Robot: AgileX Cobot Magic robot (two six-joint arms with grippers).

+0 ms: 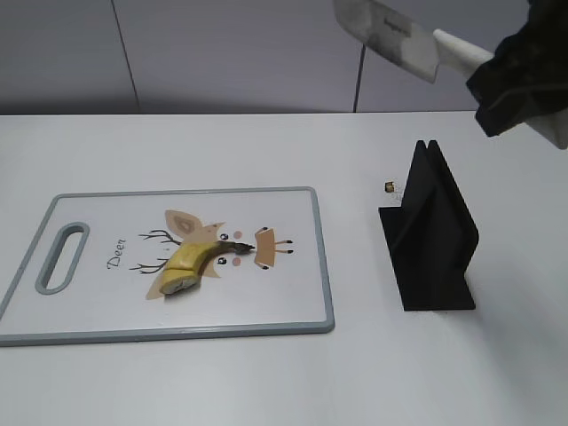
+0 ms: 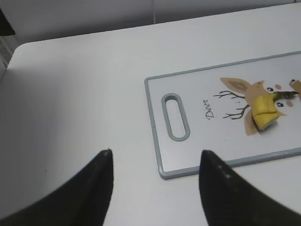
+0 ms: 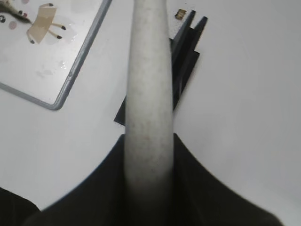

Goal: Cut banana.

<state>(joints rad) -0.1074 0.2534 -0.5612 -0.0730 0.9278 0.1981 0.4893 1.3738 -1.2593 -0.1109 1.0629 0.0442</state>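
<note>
A short yellow banana piece (image 1: pixel 190 264) with a dark stem lies on the white cutting board (image 1: pixel 89 311) with a grey rim and a deer print; it also shows in the left wrist view (image 2: pixel 263 109). My right gripper (image 1: pixel 497 75) is shut on the white handle of a knife (image 1: pixel 390 34), held high at the upper right, blade pointing left. The handle (image 3: pixel 148 84) fills the right wrist view. My left gripper (image 2: pixel 155 157) is open and empty above the table, just left of the board's handle end (image 2: pixel 175 117).
A black knife stand (image 1: pixel 430 232) stands right of the board, below the knife; it also shows in the right wrist view (image 3: pixel 186 52). A small brown bit (image 1: pixel 390 186) lies on the white table behind it.
</note>
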